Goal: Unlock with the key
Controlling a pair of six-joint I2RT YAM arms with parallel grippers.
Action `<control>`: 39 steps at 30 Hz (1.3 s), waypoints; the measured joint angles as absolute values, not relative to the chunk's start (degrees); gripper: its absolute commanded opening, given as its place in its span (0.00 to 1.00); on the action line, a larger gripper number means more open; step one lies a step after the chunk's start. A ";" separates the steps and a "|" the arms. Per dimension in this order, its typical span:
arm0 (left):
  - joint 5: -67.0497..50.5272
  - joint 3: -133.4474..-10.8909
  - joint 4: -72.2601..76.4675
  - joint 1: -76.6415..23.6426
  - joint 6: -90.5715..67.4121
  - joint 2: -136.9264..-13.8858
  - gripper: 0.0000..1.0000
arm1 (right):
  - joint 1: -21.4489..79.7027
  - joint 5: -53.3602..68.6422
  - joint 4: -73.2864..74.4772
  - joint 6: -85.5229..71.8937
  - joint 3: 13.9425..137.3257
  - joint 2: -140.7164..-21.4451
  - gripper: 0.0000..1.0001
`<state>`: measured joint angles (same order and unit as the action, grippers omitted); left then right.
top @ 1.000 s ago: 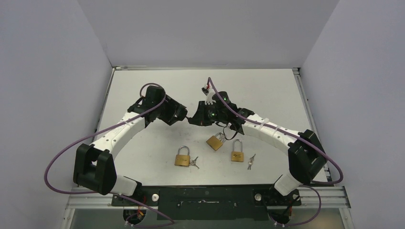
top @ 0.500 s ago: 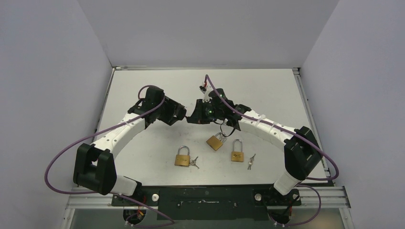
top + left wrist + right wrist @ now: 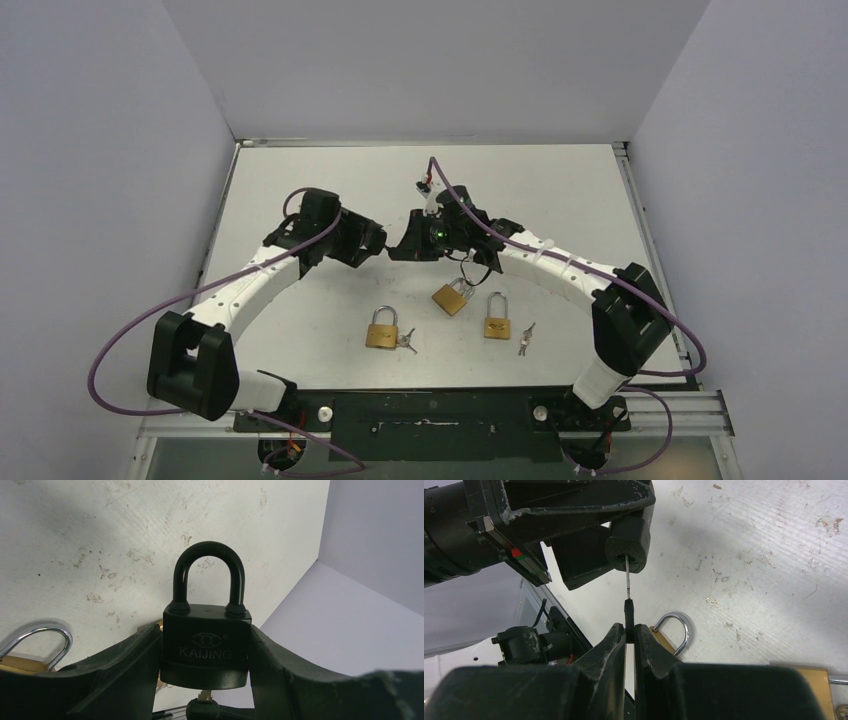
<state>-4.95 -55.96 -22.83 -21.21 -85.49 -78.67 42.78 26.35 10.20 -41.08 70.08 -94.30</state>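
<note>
A black padlock marked KAIJING hangs above the table, with my left gripper shut on the sides of its body. Its black shackle sits down in both holes. A key with a black head is pinched in my shut right gripper. The key's thin blade runs straight into the keyhole in the underside of the padlock. In the top view the left gripper and the right gripper meet tip to tip over the middle of the table.
Three brass padlocks with silver shackles lie on the white table nearer the bases. Small keys lie beside two of them. Grey walls close in the table on three sides.
My right gripper has shifted a little to the left, closing on the left gripper. The left arm has shifted slightly. Both grips are unchanged.
</note>
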 measured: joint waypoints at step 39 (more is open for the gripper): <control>-5.10 -51.94 -13.23 -20.88 -81.10 -77.69 0.00 | 38.89 36.51 9.91 -48.64 72.40 -97.97 0.00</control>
<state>-5.10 -51.94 -13.23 -20.88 -81.10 -77.69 38.89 36.51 9.91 -48.64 72.40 -97.97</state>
